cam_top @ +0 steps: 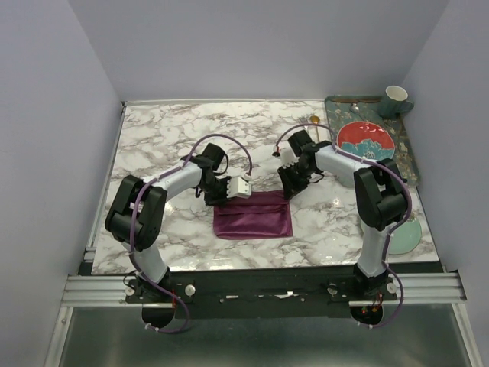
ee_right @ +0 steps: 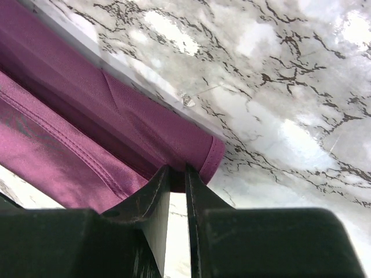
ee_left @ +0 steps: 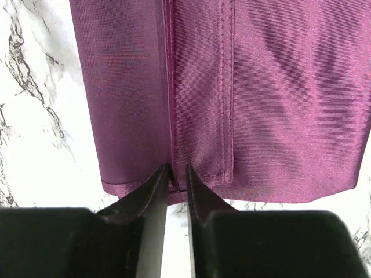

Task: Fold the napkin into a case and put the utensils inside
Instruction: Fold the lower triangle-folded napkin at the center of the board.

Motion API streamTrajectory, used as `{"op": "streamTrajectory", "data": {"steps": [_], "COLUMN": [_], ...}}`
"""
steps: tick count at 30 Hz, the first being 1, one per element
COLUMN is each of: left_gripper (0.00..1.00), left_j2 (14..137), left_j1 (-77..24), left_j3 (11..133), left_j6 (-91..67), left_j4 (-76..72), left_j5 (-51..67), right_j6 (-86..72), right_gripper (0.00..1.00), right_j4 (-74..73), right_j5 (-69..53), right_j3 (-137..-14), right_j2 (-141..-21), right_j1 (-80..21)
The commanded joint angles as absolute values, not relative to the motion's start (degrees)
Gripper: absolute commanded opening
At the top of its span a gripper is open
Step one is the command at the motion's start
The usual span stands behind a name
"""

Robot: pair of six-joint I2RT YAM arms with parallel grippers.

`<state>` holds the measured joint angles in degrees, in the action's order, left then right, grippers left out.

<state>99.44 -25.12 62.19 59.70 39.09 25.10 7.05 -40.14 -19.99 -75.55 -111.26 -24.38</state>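
Left gripper and right gripper sit at the far corners of the folded napkin, which stretches toward the arm bases, long axis left to right, neither arm nearer. Wrist views add what the overhead hides: left jaws a narrow slit apart at the stitched hem, right jaws equally narrow at a rolled fold, grip unclear

plum satin napkin, folded rectangle, lying flat

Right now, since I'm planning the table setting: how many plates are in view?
1. A red patterned bowl sits on the dark tray, far right; a pale green plate lies at the near right, partly hidden behind the right arm.
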Motion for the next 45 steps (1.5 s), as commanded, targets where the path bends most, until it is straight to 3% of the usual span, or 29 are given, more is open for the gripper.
{"op": "streamTrajectory", "data": {"steps": [1,4,11,18,31,39,45], "left_gripper": [0.28,0.27,0.09,0.03,0.0,0.0,0.0], "left_j2": [97.1,96.6,95.7,94.3,95.0,94.8,94.8], "left_j1": [-24.8,-25.0,-27.0,-29.3,-31.1,-31.1,-31.0], "left_j3": [63.7,63.4,60.5,59.2,55.4,54.9,55.4], "left_j6": [59.2,58.7,59.9,60.5,62.2,61.0,60.8], "left_j4": [42.9,43.2,42.2,41.0,40.0,38.8,38.8], "left_j5": [26.8,27.1,25.2,24.2,20.6,21.6,21.9], "right_j6": [10.0,9.7,9.4,4.9,4.2,3.6,1.5], "right_gripper": [0.24,0.24,0.27,0.32,0.35,0.39,0.4], "right_j4": [-42.2,-42.4,-45.2,-43.7,-40.7,-42.8,-43.3], "right_j5": [-20.2,-22.0,-30.2,-36.4,-31.9,-30.2,-19.5], "right_j3": [-75.9,-75.8,-77.0,-78.0,-75.1,-75.8,-76.1], "right_j2": [-112.7,-111.6,-104.6,-103.0,-111.1,-100.0,-99.5], "right_j1": [-24.3,-24.2,-24.3,-24.6,-26.5,-26.1,-23.9]}}
